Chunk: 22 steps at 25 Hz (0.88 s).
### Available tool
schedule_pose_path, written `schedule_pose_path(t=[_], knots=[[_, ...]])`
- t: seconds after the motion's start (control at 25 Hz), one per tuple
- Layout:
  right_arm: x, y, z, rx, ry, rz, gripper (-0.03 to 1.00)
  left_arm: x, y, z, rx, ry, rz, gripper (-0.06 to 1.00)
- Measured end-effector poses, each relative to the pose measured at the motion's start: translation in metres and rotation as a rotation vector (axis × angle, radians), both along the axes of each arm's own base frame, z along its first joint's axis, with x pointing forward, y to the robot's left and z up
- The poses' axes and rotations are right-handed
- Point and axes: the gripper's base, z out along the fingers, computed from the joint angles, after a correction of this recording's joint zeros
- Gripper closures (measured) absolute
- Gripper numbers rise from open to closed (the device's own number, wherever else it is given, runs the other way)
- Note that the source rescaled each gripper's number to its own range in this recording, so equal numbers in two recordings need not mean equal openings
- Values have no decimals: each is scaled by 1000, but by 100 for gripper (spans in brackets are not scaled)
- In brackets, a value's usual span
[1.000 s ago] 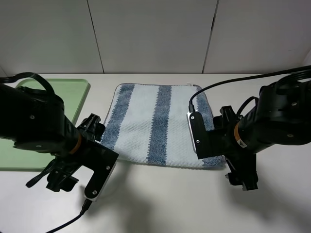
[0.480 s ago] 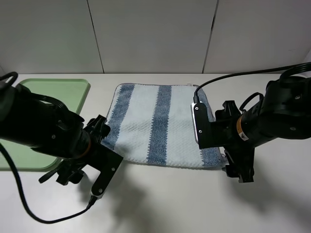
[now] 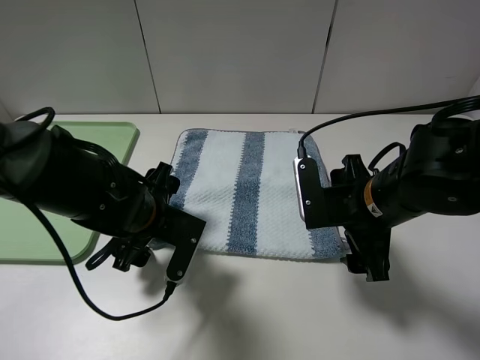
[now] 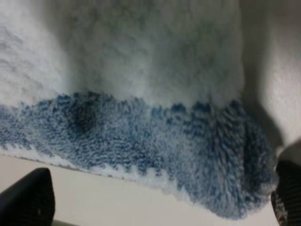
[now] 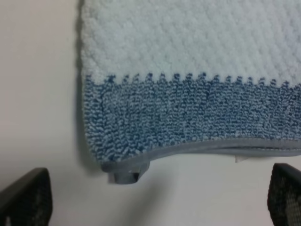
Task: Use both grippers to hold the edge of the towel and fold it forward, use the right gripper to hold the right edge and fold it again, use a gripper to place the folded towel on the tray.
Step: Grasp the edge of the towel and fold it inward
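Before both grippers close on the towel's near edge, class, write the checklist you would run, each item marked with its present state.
1. Towel flat and unfolded on the table: ok.
2. Left gripper open, towel corner between its jaws: ok.
3. Right gripper open, loop tag corner just ahead: ok.
4. Edge gripped: not ok.
5. Tray free: cannot tell, left arm hides part.

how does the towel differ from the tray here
The towel is soft, blue-and-white striped cloth; the tray is plain light green with a raised rim. The towel lies centred; the tray sits at the far left. Both lie flat on the white table.
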Motion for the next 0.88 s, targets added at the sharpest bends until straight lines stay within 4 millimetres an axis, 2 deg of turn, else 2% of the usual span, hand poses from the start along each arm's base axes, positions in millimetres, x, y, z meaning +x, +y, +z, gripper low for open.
schedule_pose_path(t=[0.48, 0.88], knots=[[0, 0, 0, 0, 0, 0, -3, -4, -3, 0, -88, 51, 123, 4], [0, 0, 0, 0, 0, 0, -3, -6, -7, -2, -141, 79, 116, 22]])
